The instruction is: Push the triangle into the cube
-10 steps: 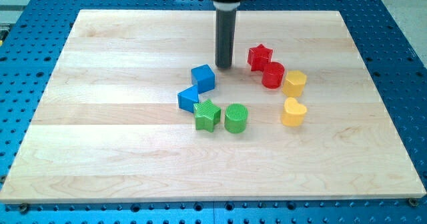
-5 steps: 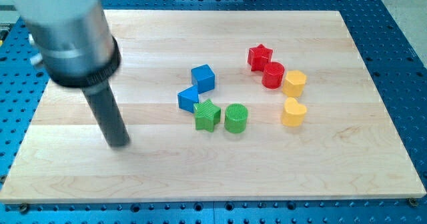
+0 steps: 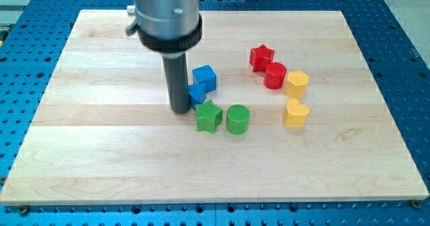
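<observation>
Bright even light, soft shadows, sharp

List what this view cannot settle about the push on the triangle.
- Blue triangle: its left part is hidden behind the rod, so its outline is incomplete.
- Contact between my tip and the triangle: unclear, the rod covers it.
- Gap between triangle and blue cube: cannot tell if they touch.

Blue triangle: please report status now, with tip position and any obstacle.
My tip at the blue triangle, on its view-left side, partly hiding it. Blue cube just beyond, toward view's upper right. Green star close below triangle; not in the push line.
</observation>
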`<state>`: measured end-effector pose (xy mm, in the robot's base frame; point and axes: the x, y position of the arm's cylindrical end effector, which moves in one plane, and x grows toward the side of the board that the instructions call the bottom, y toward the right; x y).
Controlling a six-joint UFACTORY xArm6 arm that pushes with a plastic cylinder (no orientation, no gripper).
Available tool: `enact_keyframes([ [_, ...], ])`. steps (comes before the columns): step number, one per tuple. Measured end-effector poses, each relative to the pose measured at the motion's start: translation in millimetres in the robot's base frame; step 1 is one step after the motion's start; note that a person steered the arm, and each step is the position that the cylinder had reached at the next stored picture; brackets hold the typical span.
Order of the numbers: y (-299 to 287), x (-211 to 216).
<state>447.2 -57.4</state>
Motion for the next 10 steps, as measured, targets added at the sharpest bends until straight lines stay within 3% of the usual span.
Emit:
enact_keyframes([
  [1, 0, -43],
  [2, 0, -58],
  [3, -1, -58],
  [5, -18, 13],
  [6, 5, 13],
  [8, 84, -27],
  [10, 84, -24],
])
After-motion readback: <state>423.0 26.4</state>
